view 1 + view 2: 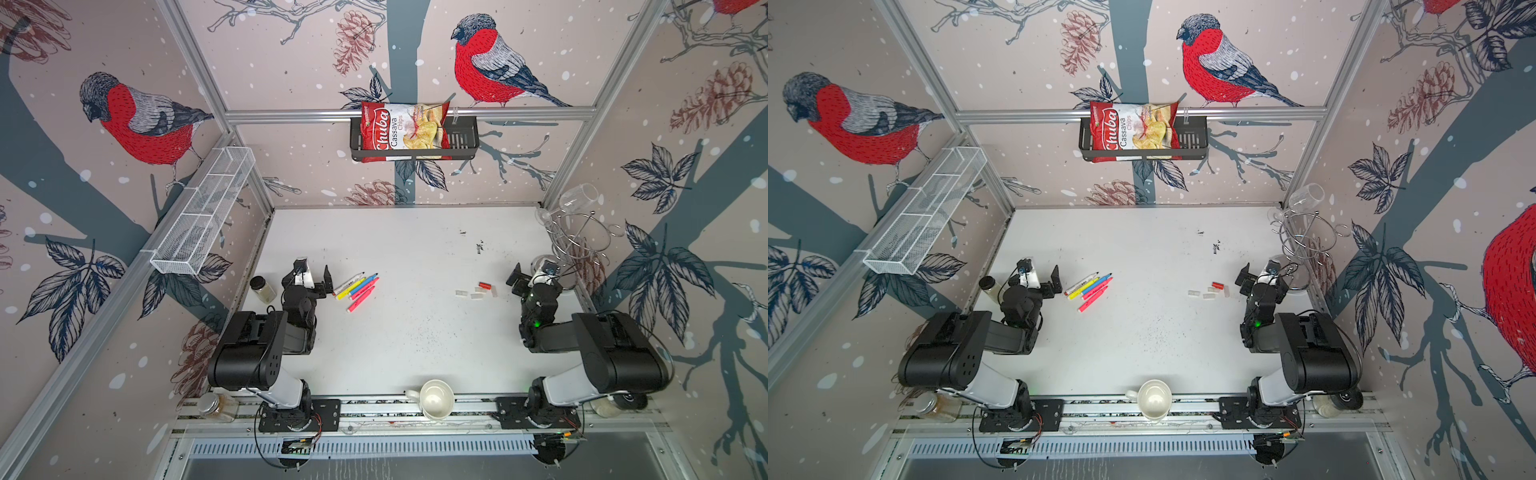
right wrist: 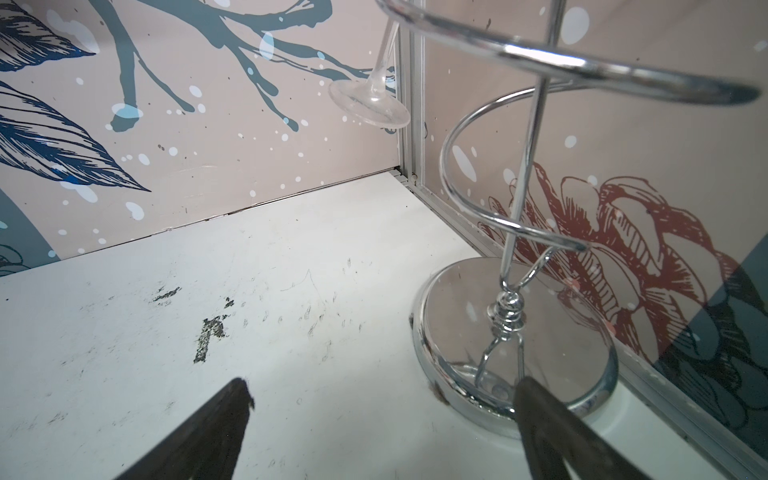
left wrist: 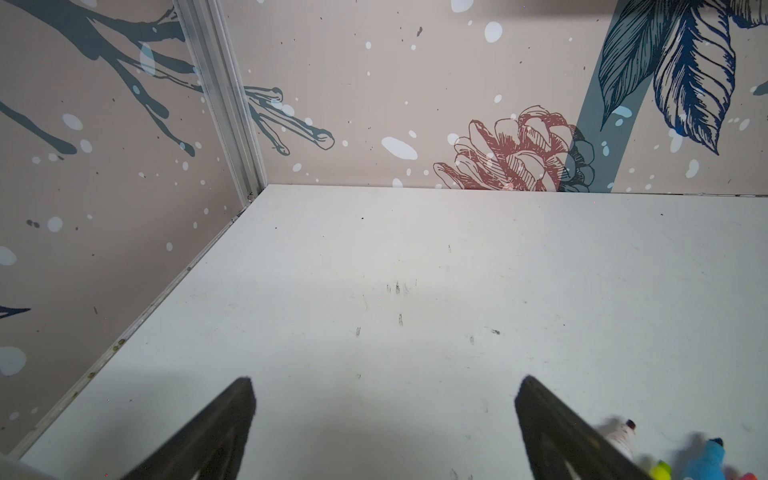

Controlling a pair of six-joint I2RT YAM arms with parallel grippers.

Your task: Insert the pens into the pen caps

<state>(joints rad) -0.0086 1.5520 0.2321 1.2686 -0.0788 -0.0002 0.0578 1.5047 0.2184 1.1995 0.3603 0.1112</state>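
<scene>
Several pens [image 1: 358,287] [image 1: 1090,287] lie bunched on the white table left of centre: white, yellow, blue and pink, plus a second pink one [image 1: 360,302] just in front. Their tips show blurred in the left wrist view [image 3: 706,455]. The pen caps [image 1: 478,291] [image 1: 1209,291] lie scattered right of centre, one red [image 1: 484,285] and the others translucent. My left gripper [image 1: 314,272] [image 1: 1040,270] [image 3: 384,390] is open and empty, just left of the pens. My right gripper [image 1: 532,270] [image 1: 1258,269] [image 2: 382,392] is open and empty, just right of the caps.
A chrome glass stand [image 2: 515,345] [image 1: 582,239] with a wine glass [image 2: 370,99] stands close by the right gripper. A small jar [image 1: 262,289] sits left of the left arm. A white cup [image 1: 435,400] and another jar [image 1: 216,407] rest on the front rail.
</scene>
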